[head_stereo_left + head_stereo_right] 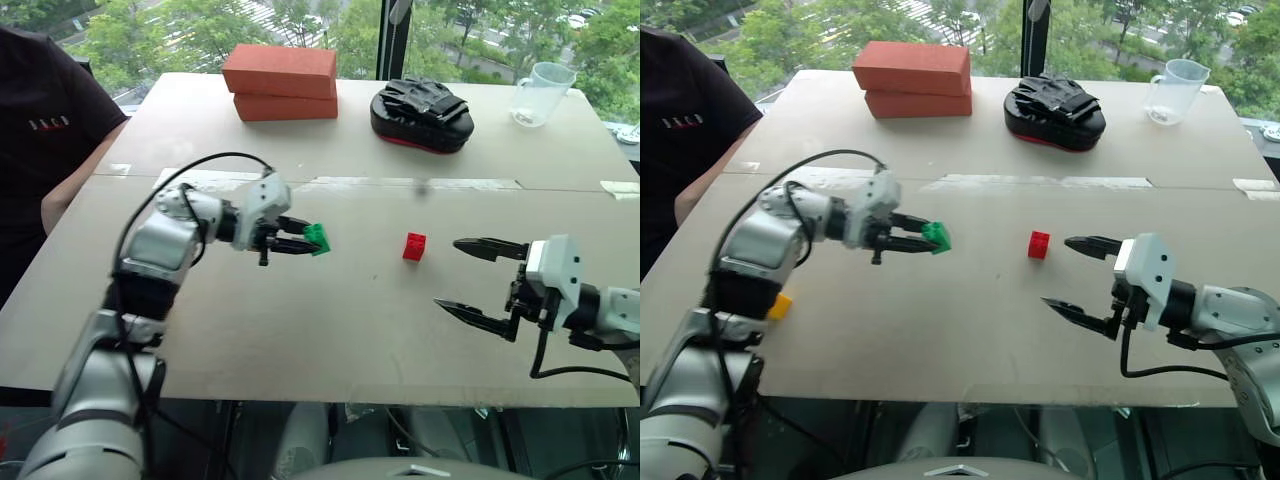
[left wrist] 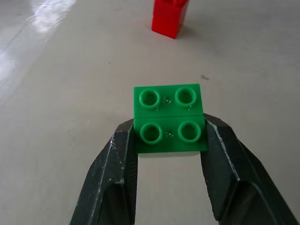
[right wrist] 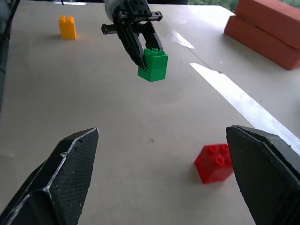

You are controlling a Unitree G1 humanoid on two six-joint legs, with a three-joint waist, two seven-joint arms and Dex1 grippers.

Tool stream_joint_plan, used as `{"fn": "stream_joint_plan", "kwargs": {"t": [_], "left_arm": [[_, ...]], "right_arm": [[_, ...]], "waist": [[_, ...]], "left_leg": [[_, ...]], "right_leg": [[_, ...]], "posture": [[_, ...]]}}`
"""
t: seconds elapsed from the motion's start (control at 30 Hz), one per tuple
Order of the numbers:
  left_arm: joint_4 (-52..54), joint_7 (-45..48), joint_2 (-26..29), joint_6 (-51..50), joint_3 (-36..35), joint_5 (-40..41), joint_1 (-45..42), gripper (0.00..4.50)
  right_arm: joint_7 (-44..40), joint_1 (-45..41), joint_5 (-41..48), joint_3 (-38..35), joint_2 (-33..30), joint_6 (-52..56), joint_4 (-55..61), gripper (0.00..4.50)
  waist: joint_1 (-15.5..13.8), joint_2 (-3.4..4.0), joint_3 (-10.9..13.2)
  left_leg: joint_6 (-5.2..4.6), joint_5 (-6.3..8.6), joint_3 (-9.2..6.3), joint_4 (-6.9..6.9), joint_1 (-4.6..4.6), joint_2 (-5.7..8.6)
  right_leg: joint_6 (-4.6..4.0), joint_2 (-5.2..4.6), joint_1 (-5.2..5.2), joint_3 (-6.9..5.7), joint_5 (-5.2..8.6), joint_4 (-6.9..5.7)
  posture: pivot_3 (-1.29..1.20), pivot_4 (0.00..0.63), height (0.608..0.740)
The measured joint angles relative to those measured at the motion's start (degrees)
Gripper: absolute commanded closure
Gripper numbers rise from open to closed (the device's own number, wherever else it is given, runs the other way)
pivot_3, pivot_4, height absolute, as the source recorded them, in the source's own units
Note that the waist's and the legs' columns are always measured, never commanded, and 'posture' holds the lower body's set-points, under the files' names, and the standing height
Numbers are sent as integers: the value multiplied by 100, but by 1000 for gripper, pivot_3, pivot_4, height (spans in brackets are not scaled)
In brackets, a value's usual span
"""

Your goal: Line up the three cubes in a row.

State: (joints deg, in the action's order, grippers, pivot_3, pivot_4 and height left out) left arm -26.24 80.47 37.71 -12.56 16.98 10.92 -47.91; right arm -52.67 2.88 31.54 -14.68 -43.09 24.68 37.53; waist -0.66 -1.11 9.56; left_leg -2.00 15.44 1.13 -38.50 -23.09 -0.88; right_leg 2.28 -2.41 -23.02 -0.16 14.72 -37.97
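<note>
Two red-orange bricks (image 1: pixel 281 82) were stacked at the upper centre-left of the frame, on the far part of the table (image 1: pixel 300 330). A black padded object (image 1: pixel 421 114) was seen to their right. A clear plastic measuring cup (image 1: pixel 540 93) stood at the upper right. A person in a dark shirt (image 1: pixel 45 130) was seated at the left edge.

Left gripper (image 2: pixel 169 140) pinches the green cube (image 2: pixel 169 119) — studs showing — above the table (image 2: pixel 70 93); red cube (image 2: pixel 169 18) ahead.
</note>
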Motion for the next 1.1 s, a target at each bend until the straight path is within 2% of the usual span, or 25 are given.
{"fn": "stream_joint_plan", "kwargs": {"t": [0.1, 0.33, 0.6, 0.83, 1.1], "left_arm": [[-1124, 218, -514, 870, 300, -423, -571, 3239], [-3015, 327, -1216, 2016, 338, -947, -1437, 3239], [-3903, 305, -1567, 2573, 300, -1323, -1817, 3239], [-4192, 218, -1704, 2812, 201, -1525, -1934, 3239], [-4291, 196, -1754, 2876, 91, -1625, -1969, 3239]], "right_arm": [[-10, 251, 36, -325, -58, -55, 1, 0], [17, 483, 141, -461, -105, -84, 21, 0], [107, 638, 379, -773, -348, 165, 274, 0], [107, 678, 519, -820, -501, 350, 291, 0], [-452, -117, 593, -766, -909, 346, -748, 0]], "waist": [[-3, -2, 1], [1, -6, 3], [-7, -10, 6], [-5, -10, 6], [-4, -9, 6]], "left_leg": [[-1, 0, -1, 0, 0, -2], [-1, 1, -2, -1, -4, -3], [-2, 1, -14, -12, -18, -6], [-4, 2, -24, -26, -28, -7], [-16, 9, -38, -65, -53, -9]], "right_leg": [[0, 6, 0, 2, 0, 1], [1, 8, -2, 4, 0, 1], [1, 8, -3, -5, 0, 2], [2, 8, -3, -14, 0, 0], [7, 9, -6, -30, -3, -3]], "posture": [[0, 150, 737], [0, 150, 737], [0, 150, 737], [0, 150, 737], [0, 150, 737]]}}
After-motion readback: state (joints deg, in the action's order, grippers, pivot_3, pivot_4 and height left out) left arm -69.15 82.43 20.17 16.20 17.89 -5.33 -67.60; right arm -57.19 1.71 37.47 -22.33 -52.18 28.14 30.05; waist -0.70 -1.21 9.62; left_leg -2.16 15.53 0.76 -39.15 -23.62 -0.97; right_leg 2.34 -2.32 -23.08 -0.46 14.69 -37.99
